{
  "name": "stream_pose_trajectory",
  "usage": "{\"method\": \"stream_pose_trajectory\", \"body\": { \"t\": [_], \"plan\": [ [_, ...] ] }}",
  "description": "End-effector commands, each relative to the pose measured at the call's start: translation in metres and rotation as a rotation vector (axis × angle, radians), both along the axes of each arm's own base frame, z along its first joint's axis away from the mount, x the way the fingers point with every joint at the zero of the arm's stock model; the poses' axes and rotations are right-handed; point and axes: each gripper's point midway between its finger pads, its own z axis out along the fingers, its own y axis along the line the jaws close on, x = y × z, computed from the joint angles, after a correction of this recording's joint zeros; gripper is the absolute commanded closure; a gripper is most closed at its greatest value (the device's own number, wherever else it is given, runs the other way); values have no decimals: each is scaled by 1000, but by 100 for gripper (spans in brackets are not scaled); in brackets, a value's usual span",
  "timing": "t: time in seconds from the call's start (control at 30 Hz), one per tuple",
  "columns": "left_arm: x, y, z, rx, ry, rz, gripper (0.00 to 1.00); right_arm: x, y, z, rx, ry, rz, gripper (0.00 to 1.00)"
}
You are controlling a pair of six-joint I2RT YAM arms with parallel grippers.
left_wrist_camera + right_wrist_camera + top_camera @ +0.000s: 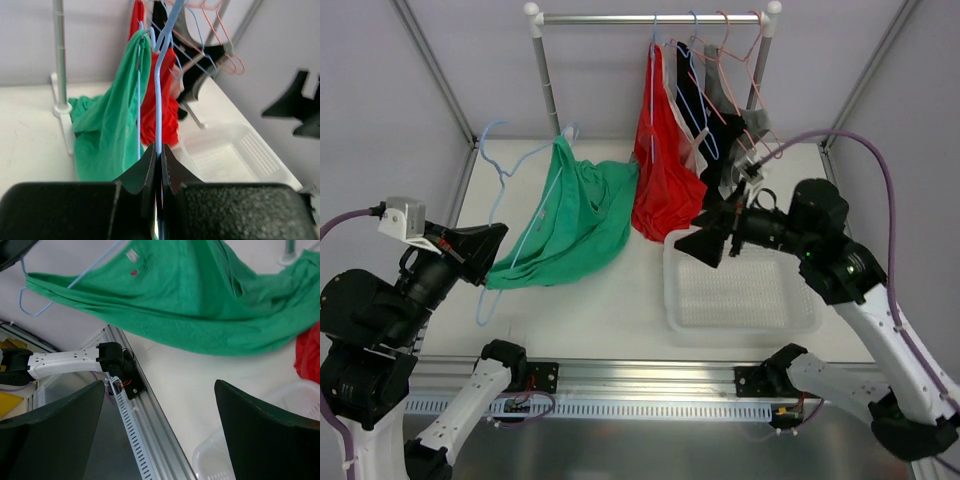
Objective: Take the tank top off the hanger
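Hanging on a light blue hanger (157, 110), the green tank top (575, 215) is pictured at about ten o'clock on the white table (610, 300) in the top view, with part of its fabric pooled on the surface. The hanger wire is pinched tight by the left gripper (156, 160). The right gripper (160, 384), spread wide and holding nothing, is poised at the garment's three o'clock, over a white tray (675, 300). Removal is judged not yet done, as the top is on the hanger. A small white neck label (132, 255) is shown, but its writing cannot be read.
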Motion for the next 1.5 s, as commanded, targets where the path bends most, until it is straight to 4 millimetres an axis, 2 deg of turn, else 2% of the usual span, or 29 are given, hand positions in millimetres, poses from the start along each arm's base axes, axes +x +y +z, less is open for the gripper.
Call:
{"method": "stream_pose_trajectory", "body": {
  "t": [0.0,0.03,0.07,0.13,0.17,0.2,0.3,0.53,0.63,0.67,0.73,0.77,0.8,0.83,0.87,0.97,1.07,1.17,1.27,1.37,1.43,1.47],
  "plan": [
    [-36,-15,-8,-1,52,-138,100,20,37,35,-9,-180,14,3],
    [-46,-17,-5,-8,48,-169,100,25,46,35,-30,-208,17,3],
    [-52,-22,-9,-13,67,-205,100,25,66,35,-47,-219,49,4],
    [-69,-36,-12,-33,84,-314,100,37,82,36,-68,-273,25,5],
    [-73,-40,-14,-37,94,-349,100,34,94,35,-73,-283,46,7],
    [-78,-44,-16,-40,96,-379,100,46,106,35,-78,-296,22,8],
    [-88,-50,-20,-56,115,-437,100,62,128,31,-75,-311,-9,12],
    [-97,-57,-22,-85,142,-496,100,75,154,23,-58,-319,-14,27],
    [-96,-58,-22,-89,148,-503,100,75,159,23,-43,-318,-3,45],
    [-96,-58,-22,-90,150,-501,100,75,160,22,-43,-315,-1,58],
    [-91,-57,-22,-92,157,-481,100,74,161,22,-39,-313,6,69],
    [-90,-56,-22,-93,156,-473,100,73,159,25,-35,-318,4,79],
    [-88,-56,-23,-94,157,-465,100,74,158,25,-36,-320,-6,83],
    [-86,-54,-24,-95,159,-448,100,74,154,29,-30,-327,-17,97],
    [-85,-54,-24,-94,158,-444,100,76,152,30,-33,-330,-34,100],
    [-84,-55,-25,-82,160,-455,100,91,131,36,-46,-342,-155,100],
    [-90,-61,-27,-65,165,-515,100,123,93,40,-62,-301,-354,100],
    [-98,-63,-24,-57,146,-551,100,147,56,44,-53,-256,-487,100],
    [-107,-63,-12,-52,105,-566,100,155,42,46,-46,-239,-492,100],
    [-118,-60,9,-45,36,-570,100,146,54,46,-35,-236,-391,100],
    [-128,-57,27,-42,-26,-569,100,131,69,43,-21,-226,-277,100],
    [-127,-56,38,-44,-71,-560,100,125,75,42,-15,-223,-231,100]
  ]
}}
